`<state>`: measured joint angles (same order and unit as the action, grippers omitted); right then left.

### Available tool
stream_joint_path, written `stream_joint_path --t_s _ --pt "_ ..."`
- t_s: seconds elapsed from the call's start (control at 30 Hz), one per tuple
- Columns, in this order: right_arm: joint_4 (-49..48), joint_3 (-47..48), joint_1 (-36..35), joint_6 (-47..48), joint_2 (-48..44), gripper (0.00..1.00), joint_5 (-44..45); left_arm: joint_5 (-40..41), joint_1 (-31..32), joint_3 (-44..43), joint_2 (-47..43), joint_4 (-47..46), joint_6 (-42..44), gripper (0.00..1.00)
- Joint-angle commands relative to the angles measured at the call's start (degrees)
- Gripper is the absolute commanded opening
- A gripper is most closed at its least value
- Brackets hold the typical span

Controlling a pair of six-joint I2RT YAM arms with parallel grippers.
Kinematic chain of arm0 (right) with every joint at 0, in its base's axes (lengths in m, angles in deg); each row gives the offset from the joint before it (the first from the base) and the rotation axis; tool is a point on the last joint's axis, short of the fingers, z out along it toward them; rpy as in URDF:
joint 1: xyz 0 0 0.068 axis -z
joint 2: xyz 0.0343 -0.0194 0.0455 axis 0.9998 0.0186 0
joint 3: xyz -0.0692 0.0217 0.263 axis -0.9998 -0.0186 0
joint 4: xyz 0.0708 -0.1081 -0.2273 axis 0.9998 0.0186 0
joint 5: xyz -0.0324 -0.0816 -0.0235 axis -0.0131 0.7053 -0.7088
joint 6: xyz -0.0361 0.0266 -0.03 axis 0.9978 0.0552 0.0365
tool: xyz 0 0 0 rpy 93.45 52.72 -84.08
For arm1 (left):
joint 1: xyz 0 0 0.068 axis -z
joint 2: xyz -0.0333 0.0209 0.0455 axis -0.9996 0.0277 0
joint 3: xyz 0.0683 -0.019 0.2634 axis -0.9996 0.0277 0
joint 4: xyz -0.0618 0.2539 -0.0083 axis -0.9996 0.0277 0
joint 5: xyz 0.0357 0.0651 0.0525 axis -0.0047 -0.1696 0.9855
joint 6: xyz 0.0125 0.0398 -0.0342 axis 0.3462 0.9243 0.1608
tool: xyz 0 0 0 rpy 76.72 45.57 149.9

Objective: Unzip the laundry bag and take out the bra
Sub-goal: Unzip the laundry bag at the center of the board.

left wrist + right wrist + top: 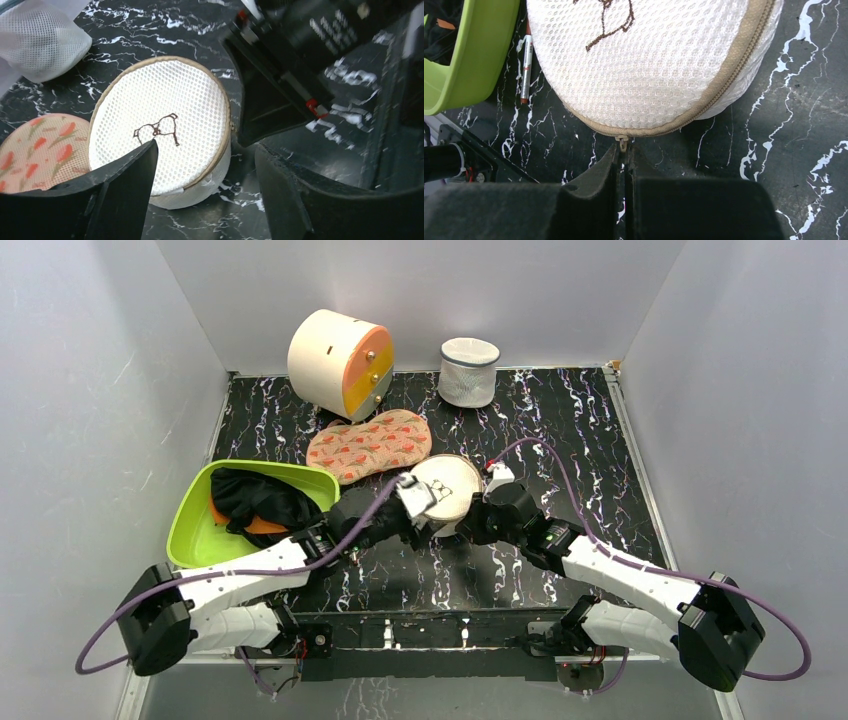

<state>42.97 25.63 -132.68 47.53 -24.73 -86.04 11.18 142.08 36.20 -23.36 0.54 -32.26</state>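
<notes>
**right gripper pinched on zip pull, bag zipped as far as seen**

laundry bag sits on the black marbled table near the middle, between the two wrists, flat face with the line drawing up and tilted slightly. in the right wrist view the tan zip trim runs round its near edge, and the teeth to the right of the pull look meshed. contents cannot be made out through the mesh.

right gripper: both fingers pressed together with the zip pull clamped between their tips, right at the bag's rim. the pull hangs straight down from the trim into the pinch.

left gripper: jaws spread wide, holding nothing. one finger sits at the bag's near-left side, its tip overlapping the flat face in the wrist view; whether it touches the mesh, cannot tell. the other finger is off to the right over bare table. the right arm's gripper body fills the upper right of that view.

surroundings: orange patterned cloth just behind the bag, its edge by the bag's rim. green tray at left, holding a black garment. a pen lies on the table between tray and bag. white cylindrical mesh bag and a round drawer box stand at the back wall.
</notes>
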Motion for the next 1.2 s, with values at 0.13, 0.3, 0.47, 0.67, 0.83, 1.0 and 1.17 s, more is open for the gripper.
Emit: stream_joint_path --t_s 0.13,0.3,0.47,0.67,0.83,1.0,1.17 --pt "-6.5 1.4 0.2 -0.1 -0.1 0.00 -2.5 13.4 7.6 -0.8 4.6 0.5 22.4 0.77" --pt "-6.7 1.4 0.2 0.2 0.2 0.00 -3.0 13.5 7.7 -0.1 6.2 -4.4 27.2 0.64" --pt "-8.0 1.1 0.2 0.0 -0.1 0.00 -3.4 10.0 7.7 -3.1 10.2 -1.3 32.9 0.63" --pt "-7.9 1.6 0.1 -0.4 0.3 0.00 -4.9 8.9 7.2 3.1 9.3 -7.6 32.7 0.71" --pt "-7.9 1.3 0.2 -0.5 0.9 0.00 -5.6 13.4 7.2 1.0 13.8 -8.4 34.4 0.53" --pt "-8.3 1.2 0.1 -0.9 1.7 0.00 -6.0 14.4 7.2 0.5 15.2 -9.6 35.4 0.48" --pt "-7.2 2.3 0.1 -0.4 2.9 0.00 -6.4 14.2 7.2 -0.2 14.9 -7.9 35.0 0.39"
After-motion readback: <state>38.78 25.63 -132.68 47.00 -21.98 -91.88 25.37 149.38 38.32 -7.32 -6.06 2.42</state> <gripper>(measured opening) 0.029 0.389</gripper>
